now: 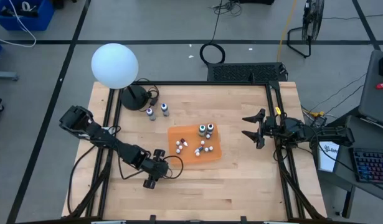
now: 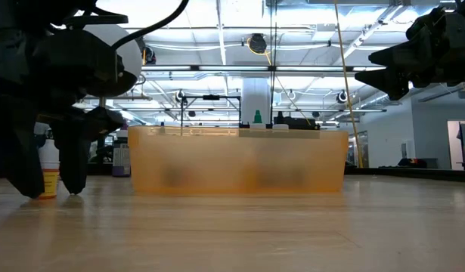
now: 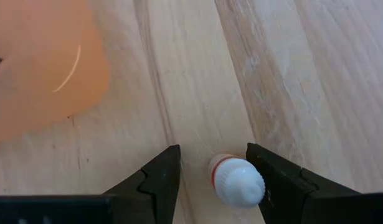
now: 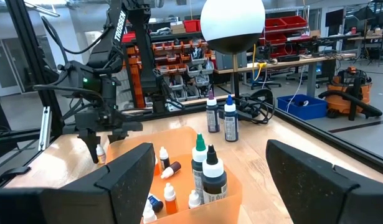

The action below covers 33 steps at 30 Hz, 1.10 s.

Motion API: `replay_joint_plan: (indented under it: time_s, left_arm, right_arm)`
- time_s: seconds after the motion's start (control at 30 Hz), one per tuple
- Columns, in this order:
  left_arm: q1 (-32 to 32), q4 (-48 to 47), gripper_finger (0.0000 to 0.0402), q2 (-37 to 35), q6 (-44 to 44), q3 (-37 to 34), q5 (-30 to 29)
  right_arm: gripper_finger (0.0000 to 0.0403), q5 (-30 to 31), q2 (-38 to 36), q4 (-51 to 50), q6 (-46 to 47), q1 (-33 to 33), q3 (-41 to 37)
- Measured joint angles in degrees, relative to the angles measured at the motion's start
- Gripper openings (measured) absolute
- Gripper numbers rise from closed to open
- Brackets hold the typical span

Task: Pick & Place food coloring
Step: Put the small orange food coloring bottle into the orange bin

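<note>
A small food coloring bottle [image 3: 236, 181] with a white cap and a red ring stands upright on the wood table, left of the orange mat [image 1: 195, 142]. My left gripper [image 3: 213, 155] points down over it, open, one finger on each side; the low view shows the bottle [image 2: 49, 172] between the dark fingers. Several more small bottles lie and stand on the mat, with two taller dark ones [image 1: 205, 130] at its far edge. Two bluish bottles [image 1: 157, 111] stand on the table behind. My right gripper [image 1: 250, 127] waits open at the table's right side, above the table. My left gripper comes at the bottle from above, slanting down. One finger [image 3: 272, 171] stands right beside the white cap [image 3: 247, 186]; I cannot tell whether it touches. The other finger [image 3: 166, 174] is clearly apart from the bottle, which rests on its base on the table.
A white globe lamp [image 1: 114, 65] on a black base [image 1: 134, 98] with a cable stands at the far left. A black frame rail [image 1: 277, 124] runs along the right side. Bare wood lies near the front edge.
</note>
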Motion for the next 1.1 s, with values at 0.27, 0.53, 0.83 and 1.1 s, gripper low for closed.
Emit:
replay_joint_plan:
  time_s: [0.27, 0.53, 0.83, 1.1]
  left_arm:
    - [0.09, -0.66, 0.0186, 0.0, -1.1, 0.0, 1.35]
    - [0.07, -1.81, 0.0186, -0.02, -2.59, 0.02, 1.75]
    - [0.07, -2.57, 0.0186, 0.0, -3.09, 0.02, 2.65]
    - [0.04, -3.41, 0.0186, 0.02, -3.68, -0.04, 3.04]
  right_arm:
    - [0.0293, 0.0, 0.0, 0.0, 0.0, 0.02, 0.02]
    - [0.0293, 0.0, 0.0, 0.0, 0.0, 0.02, 0.02]
    - [0.0293, 0.0, 0.0, 0.0, 0.0, 0.0, 0.02]
    - [0.0293, 0.0, 0.0, 0.0, 0.0, 0.0, 0.02]
